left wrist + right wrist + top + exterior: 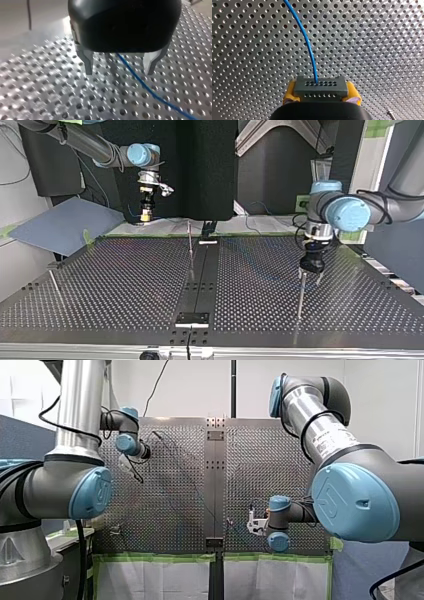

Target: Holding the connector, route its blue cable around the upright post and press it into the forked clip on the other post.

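Observation:
My right gripper (pixel 321 100) has its yellow pads (pixel 290 93) shut on a grey connector (pixel 321 87). A blue cable (pixel 306 37) leaves the connector's face and arcs away over the perforated table (pixel 374 45). In the top view that gripper (pixel 146 215) hangs at the far left. My left gripper (pixel 119 71) is open, with its metal fingers (pixel 87 63) a little above the plate. The blue cable (pixel 140 82) runs between them. In the top view my left gripper (pixel 310 278) straddles the tip of a thin upright post (pixel 300 300) at the right.
A second thin post (pixel 190 242) stands near the table's central rail (pixel 200 280). A third, leaning post (pixel 55 285) stands at the top view's left. A grey board (pixel 65 222) lies past the far left corner. A small pin (pixel 390 113) stands beside my right gripper.

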`<state>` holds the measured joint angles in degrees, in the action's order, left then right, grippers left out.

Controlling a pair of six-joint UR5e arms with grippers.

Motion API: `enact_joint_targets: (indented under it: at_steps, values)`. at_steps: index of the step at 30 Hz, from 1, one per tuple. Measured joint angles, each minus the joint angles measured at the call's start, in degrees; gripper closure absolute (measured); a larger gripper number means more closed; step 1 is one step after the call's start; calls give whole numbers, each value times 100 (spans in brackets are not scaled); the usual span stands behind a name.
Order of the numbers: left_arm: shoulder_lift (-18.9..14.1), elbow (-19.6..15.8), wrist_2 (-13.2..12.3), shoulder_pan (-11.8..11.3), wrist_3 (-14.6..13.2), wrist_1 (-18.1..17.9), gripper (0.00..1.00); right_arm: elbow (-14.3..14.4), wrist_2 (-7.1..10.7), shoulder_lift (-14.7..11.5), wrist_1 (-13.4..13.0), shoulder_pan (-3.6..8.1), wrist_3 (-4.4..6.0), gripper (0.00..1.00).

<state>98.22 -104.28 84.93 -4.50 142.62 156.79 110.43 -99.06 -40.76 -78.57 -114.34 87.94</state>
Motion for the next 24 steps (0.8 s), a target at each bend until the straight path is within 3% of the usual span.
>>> enact_joint_targets:
  at_steps: [11,19,24]
  values:
    - [-418,-313,-181,-22,555,-502,0,2,34,0,-18,2,3,100]
    - [-774,-571,-67,-80,906,-335,0,1,35,1,-18,31,10,100]
    - [-1008,-795,87,-137,849,-157,0,1,41,1,-19,37,19,100]
